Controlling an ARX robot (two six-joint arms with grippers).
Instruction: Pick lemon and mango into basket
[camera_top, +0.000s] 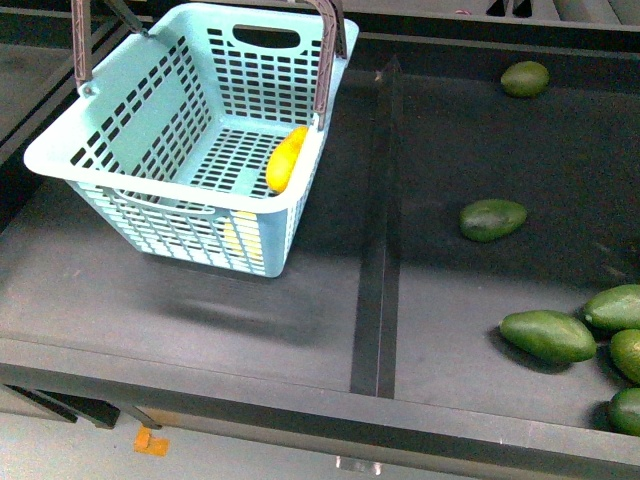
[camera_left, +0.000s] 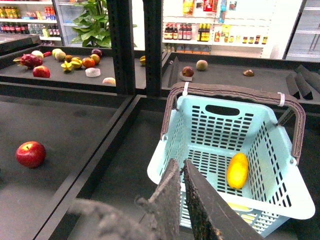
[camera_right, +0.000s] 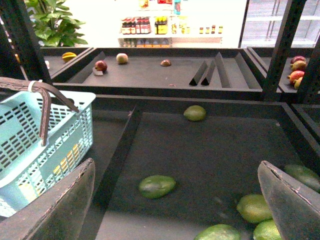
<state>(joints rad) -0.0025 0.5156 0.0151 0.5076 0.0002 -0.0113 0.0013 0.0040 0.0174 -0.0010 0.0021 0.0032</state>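
The light mint-blue basket stands in the left bin. Inside it lies the bright yellow mango, against the wall on the right. My left gripper is shut in front of the basket, on its near side; it holds no part of the basket. In the left wrist view the mango rests on the basket's slotted floor. A pale yellow shape shows through the front wall; I cannot tell whether it is the lemon. My right gripper is open over the right bin.
A raised black divider separates the two bins. Green fruits lie in the right bin, one at the back. A red apple sits in a bin to the left. Brown handle stands upright.
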